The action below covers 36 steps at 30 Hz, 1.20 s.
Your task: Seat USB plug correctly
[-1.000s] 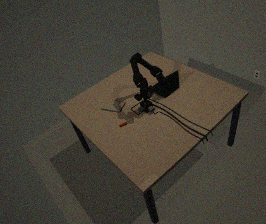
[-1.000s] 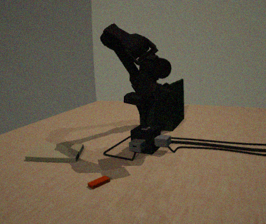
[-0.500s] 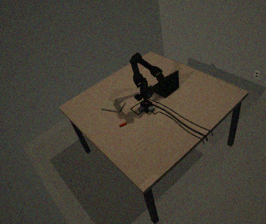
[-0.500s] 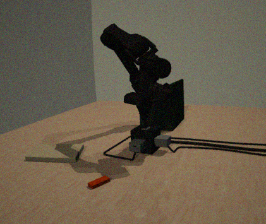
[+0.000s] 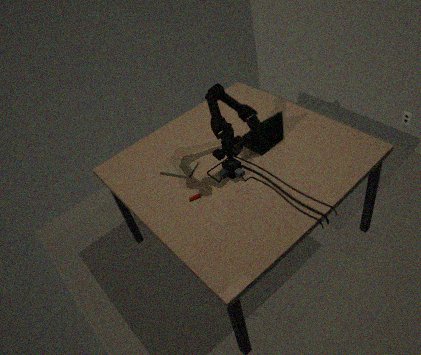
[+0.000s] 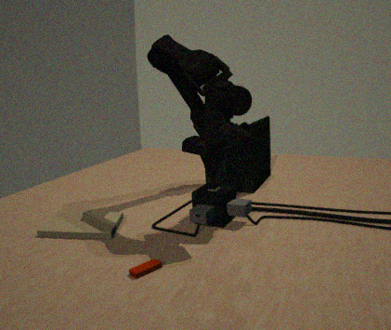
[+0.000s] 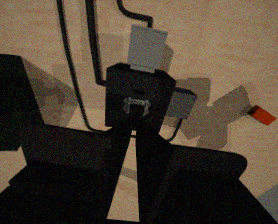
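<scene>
The black power cube point(image 5: 231, 167) point(image 6: 223, 211) point(image 7: 142, 82) stands on the table below the arm. A pale metal outline point(image 7: 129, 104) marks the socket area on its top in the wrist view. My gripper point(image 6: 214, 185) point(image 7: 135, 122) points down at the cube's top, with its fingertips close together at the socket. It is shut on the USB plug, which is dark and mostly hidden by the fingertips. How deep the plug sits and which way round it is cannot be told.
Grey plugs point(image 6: 240, 207) point(image 7: 147, 47) stick out of the cube's sides, with black cables running off. A black box point(image 5: 269, 132) point(image 6: 254, 155) point(image 7: 17, 100) stands beside the arm. A red-orange stick point(image 5: 195, 197) point(image 6: 145, 268) point(image 7: 262, 115) and a thin greyish object point(image 5: 173, 175) point(image 6: 74, 234) lie on the table.
</scene>
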Tool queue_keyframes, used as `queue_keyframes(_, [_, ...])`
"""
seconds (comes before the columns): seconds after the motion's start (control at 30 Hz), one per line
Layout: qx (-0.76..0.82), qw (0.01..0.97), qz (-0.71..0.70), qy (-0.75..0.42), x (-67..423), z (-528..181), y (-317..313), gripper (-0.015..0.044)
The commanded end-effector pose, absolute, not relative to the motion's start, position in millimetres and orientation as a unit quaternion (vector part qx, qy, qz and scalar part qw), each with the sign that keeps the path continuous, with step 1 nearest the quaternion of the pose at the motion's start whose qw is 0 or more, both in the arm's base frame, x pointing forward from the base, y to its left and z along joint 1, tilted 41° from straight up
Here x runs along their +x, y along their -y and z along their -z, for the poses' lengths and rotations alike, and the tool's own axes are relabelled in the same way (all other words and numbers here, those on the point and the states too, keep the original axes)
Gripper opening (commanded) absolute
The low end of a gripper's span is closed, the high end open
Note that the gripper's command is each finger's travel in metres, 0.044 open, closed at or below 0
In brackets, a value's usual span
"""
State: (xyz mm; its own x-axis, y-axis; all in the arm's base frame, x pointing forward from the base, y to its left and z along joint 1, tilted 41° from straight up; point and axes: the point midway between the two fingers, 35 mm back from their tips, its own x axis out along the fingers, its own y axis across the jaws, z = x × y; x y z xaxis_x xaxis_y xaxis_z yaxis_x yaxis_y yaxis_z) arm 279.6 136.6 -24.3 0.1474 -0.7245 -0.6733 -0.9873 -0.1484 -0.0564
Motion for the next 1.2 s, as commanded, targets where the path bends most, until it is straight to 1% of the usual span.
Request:
queue_keyframes(0.0, [-0.713, 0.253, -0.256, -0.601, 280.3, 25.6, -134.3, 0.0])
queue_keyframes(0.33, [-0.713, 0.253, -0.256, -0.601, 280.3, 25.6, -134.3, 0.0])
queue_keyframes(0.43, [-0.713, 0.256, -0.257, -0.6, 279.6, 24.3, -136.6, 0.0079])
queue_keyframes(0.47, [-0.713, 0.256, -0.257, -0.6, 279.6, 24.3, -136.6, 0.0095])
queue_keyframes(1.17, [-0.713, 0.256, -0.257, -0.6, 279.2, 22.0, -138.5, 0.0095])
